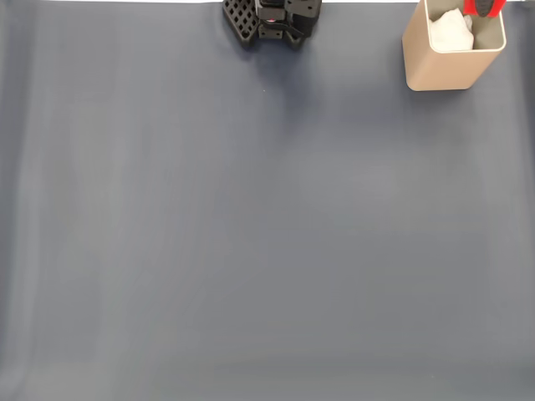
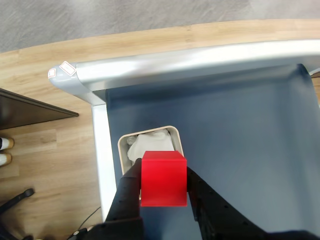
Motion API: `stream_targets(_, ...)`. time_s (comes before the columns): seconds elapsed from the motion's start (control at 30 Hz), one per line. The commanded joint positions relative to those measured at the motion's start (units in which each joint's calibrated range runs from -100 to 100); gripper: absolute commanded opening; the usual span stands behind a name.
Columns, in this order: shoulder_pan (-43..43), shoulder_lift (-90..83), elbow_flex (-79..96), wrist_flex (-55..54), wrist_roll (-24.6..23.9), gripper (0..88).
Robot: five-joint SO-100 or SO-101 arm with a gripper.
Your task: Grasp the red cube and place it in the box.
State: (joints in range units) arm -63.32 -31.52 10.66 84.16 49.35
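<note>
1. Clearly the grasp is done: the red cube (image 2: 164,179) sits pinched between the two black fingers of the tool (image 2: 164,192), one finger (image 2: 129,187) pressed on each side face, and it hangs clear of the surface (image 2: 240,135).
2. Directly beyond and below the tool stands the box (image 2: 150,145), its open top showing white paper-like filling. In the wrist view the cube overlaps the near part of the opening; in the fixed view a sliver of red (image 1: 485,7) shows at the far rim of the box (image 1: 451,58), so I judge the cube to be above the opening or very close to it.
3. What is left, by my judgement: centre the cube over the opening, lower it a little and release.
4. Edges: the box stands near a corner of the surface, just beside its pale metal rim (image 2: 100,150), with wooden floor (image 2: 45,145) past that. A drop to that side could go off the edge.
5. Room: on the tool's other side the blue-grey surface is wide and bare, so a retreat there looks unhindered.
</note>
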Motion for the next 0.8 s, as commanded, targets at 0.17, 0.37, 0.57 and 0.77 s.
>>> stream_targets(0.17,-0.26,-2.71,-0.45,-1.48,-1.66,1.5)
stream_targets(0.37,-0.33,-2.79,-0.45,-1.56,-1.81,1.5)
stream_targets(0.57,-0.33,-2.79,-0.54,-2.30,-1.71,11.0)
stream_targets(0.77,-0.40,-2.45,-0.72,-3.12,-2.30,22.1)
